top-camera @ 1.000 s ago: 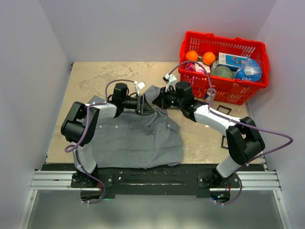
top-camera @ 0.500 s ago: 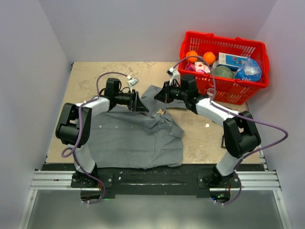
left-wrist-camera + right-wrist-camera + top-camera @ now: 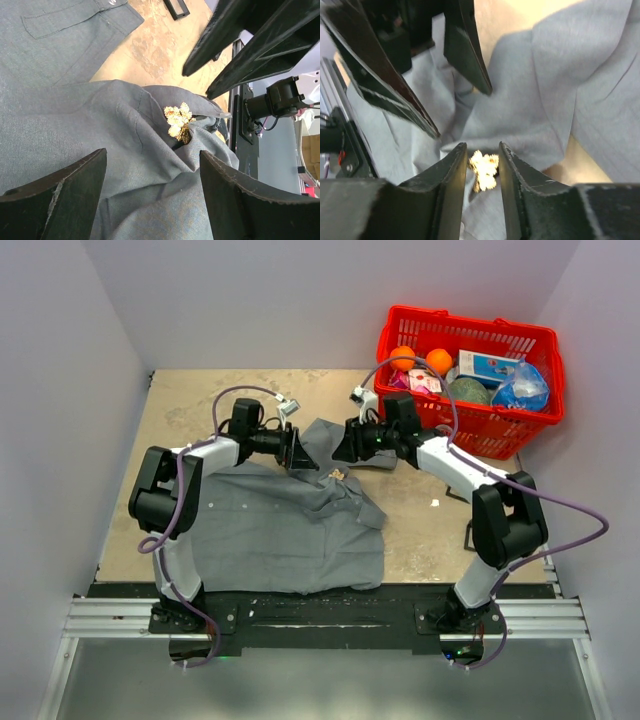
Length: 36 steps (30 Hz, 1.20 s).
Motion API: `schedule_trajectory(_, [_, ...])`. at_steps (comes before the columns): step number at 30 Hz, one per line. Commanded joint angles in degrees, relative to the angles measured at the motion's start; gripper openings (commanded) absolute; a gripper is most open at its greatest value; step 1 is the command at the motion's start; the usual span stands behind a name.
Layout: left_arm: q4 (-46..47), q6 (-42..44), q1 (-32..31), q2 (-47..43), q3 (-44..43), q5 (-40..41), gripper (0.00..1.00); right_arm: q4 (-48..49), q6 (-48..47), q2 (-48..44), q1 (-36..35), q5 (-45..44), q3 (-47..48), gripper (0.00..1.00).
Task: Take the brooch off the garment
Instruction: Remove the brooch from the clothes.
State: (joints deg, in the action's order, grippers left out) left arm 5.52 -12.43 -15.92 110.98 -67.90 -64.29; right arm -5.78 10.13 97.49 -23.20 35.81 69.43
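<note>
The grey garment (image 3: 280,530) lies spread on the table, its upper edge bunched in folds. The gold flower brooch (image 3: 337,477) sits on a fold of that cloth (image 3: 125,150). In the left wrist view the brooch (image 3: 179,121) lies ahead of my left gripper (image 3: 152,160), which is open wide and holds nothing. My right gripper (image 3: 340,450) hovers just above it from the other side. In the right wrist view the brooch (image 3: 484,170) shows in the gap between the right fingers (image 3: 451,180), with the jaws apart and not pressing it. Both grippers face each other closely.
A red basket (image 3: 470,445) of oranges, a ball and packets stands at the back right, close behind the right arm. Two small black frames (image 3: 470,470) lie on the table right of the garment. White walls enclose the table.
My right gripper has gone from shut to open. The lifted fold of cloth has dropped, and the brooch now shows on it. My left gripper let go, pulled back slightly and widened.
</note>
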Motion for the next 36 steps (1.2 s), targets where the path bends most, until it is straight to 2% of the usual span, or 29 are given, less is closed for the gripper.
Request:
schedule_trajectory(1, [2.48, -1.11, -0.07, -0.24, -1.98, -1.27, 0.79, -6.34, -3.1, 1.21, 0.53, 3.99, 1.5, 0.38])
schedule_trajectory(7, [3.88, -2.43, -0.34, -0.5, -1.1, -1.19, 0.79, -7.49, -3.01, 2.17, 0.53, 4.71, 0.44, 0.46])
schedule_trajectory(16, [4.5, -2.96, -0.51, -0.94, -0.57, -0.84, 0.79, -10.21, -3.54, 3.58, 0.79, 5.41, 0.62, 0.45])
schedule_trajectory(21, [5.03, -3.48, -0.6, -1.47, -0.22, -0.75, 0.79, -10.13, -3.19, 3.84, 0.97, 5.85, 0.53, 0.39])
schedule_trajectory(25, [5.12, -3.57, -0.6, -1.73, 0.05, -0.92, 0.79, -9.86, -2.66, 3.85, 1.75, 7.6, 0.18, 0.31])
schedule_trajectory(29, [5.47, -3.66, -0.78, -1.73, 0.05, -1.01, 0.79, -9.78, -2.75, 3.5, 2.19, 8.83, -0.26, 0.28])
schedule_trajectory(33, [6.78, -4.18, -1.65, -1.47, -0.13, -1.36, 0.79, -8.64, -3.54, 3.49, 2.2, 10.68, -0.79, 0.19])
schedule_trajectory(36, [7.57, -4.27, -2.79, -0.86, -0.39, -1.45, 0.8, -8.19, -4.06, 3.41, 2.11, 12.7, -0.35, 0.09])
